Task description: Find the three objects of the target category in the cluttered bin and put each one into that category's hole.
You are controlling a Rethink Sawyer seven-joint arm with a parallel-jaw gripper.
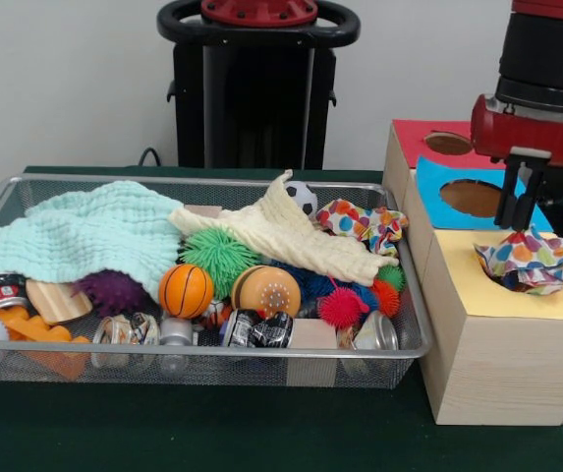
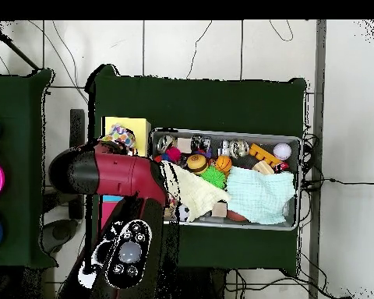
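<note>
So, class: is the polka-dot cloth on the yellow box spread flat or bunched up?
Bunched up. The polka-dot cloth sits crumpled in a heap on the yellow box, folds sticking up, directly below the gripper. The hole beneath is hidden.

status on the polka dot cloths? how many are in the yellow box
None confirmed inside. In hand: one polka dot cloth sits crumpled on the yellow-topped box, covering its hole, not pushed through; the hand hangs just above it, apparently not gripping. Left: a second polka dot cloth lies at the wire mesh bin's far right corner. No third one shows.
</note>
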